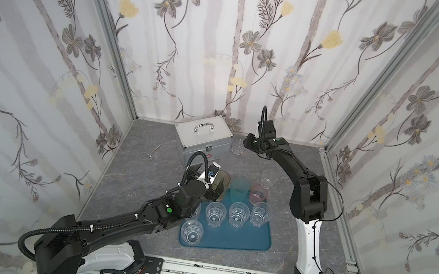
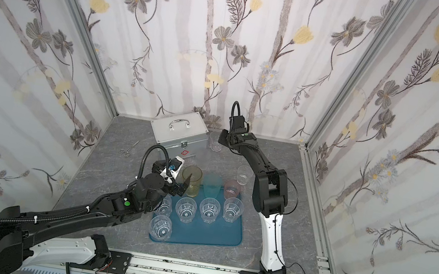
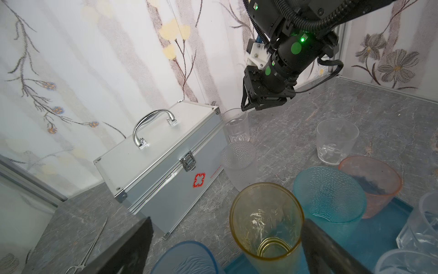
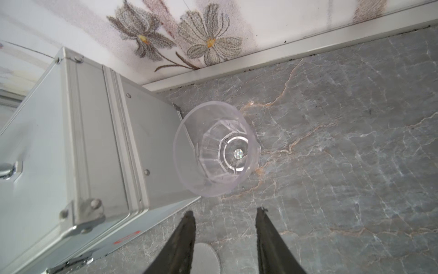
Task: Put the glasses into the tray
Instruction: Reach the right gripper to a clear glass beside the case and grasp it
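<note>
Jaws on the right gripper [image 4: 225,211] are standing parted with nothing between them. In the right wrist view the clear glass [image 4: 215,149] is sitting just beyond their tips, toward the middle of the frame.

In a top view the right arm [image 1: 307,193] is stretching up the frame from its base at lower right, with the wrist bending downward at upper centre. The tray [image 1: 244,238] is lying at lower centre, carrying several glasses [image 1: 239,214]. Higher up, the case [image 1: 203,138] is flanking the clear glass, which is standing upright, mouth up, possibly touching the case corner. The right arm is the nearer one.

The left gripper [image 2: 182,184] is hanging spread wide near the yellow glass [image 2: 191,179], gripping nothing.
</note>
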{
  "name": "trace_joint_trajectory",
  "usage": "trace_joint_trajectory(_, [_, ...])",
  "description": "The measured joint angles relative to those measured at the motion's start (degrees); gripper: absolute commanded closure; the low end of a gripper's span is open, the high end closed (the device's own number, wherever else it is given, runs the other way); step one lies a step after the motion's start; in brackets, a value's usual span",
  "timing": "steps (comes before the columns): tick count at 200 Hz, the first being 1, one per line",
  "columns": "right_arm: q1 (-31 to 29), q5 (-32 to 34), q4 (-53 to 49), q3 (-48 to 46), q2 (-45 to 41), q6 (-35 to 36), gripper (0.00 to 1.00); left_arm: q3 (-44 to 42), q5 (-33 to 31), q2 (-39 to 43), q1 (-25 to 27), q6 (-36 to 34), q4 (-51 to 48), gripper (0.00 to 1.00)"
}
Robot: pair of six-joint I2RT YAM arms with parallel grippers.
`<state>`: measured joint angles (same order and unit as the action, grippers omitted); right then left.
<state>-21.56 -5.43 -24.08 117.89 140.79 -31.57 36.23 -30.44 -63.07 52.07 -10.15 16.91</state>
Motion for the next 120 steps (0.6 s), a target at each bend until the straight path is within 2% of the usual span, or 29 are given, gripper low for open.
trace_joint_trajectory(39, [1.5, -0.1, 3.6, 2.6, 4.1, -1.4, 0.52, -2.2, -0.2, 2.2, 0.0, 0.3, 0.0, 0.0])
trace_joint_trajectory(89, [1.6, -1.7, 3.5, 12.0, 11.6, -1.4, 0.55, -2.5, -0.2, 2.3, 0.0, 0.7, 0.0, 0.0])
trace_joint_trajectory(105, [1.7, -1.9, 3.1, 12.3, 12.5, -1.4, 0.58, -2.5, 0.0, 2.3, 0.0, 0.7, 0.0, 0.0])
trace_joint_trajectory(120, [1.7, -1.7, 3.0, 12.3, 12.8, -1.4, 0.65, -2.5, 0.1, 2.3, 0.0, 0.8, 0.0, 0.0])
